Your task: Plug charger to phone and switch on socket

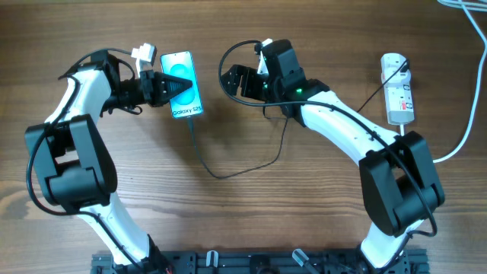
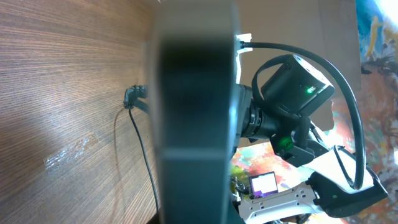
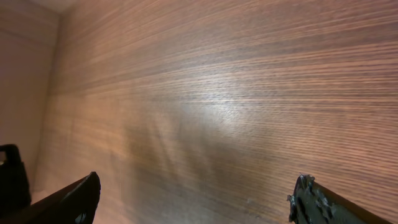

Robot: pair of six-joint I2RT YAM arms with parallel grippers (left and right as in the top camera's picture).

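Left fingers (image 1: 172, 85) clenched on phone (image 1: 190, 99); right fingers (image 3: 73, 200) spread, empty, beside phone.

Overhead is evenly bright and sharp, with soft shadows. In the left wrist view the phone (image 2: 196, 112) is a dark, blurred band at centre, and glare streaks the table (image 2: 68, 152) at 8 o'clock. Right wrist glows warm, dimming toward 9 o'clock.
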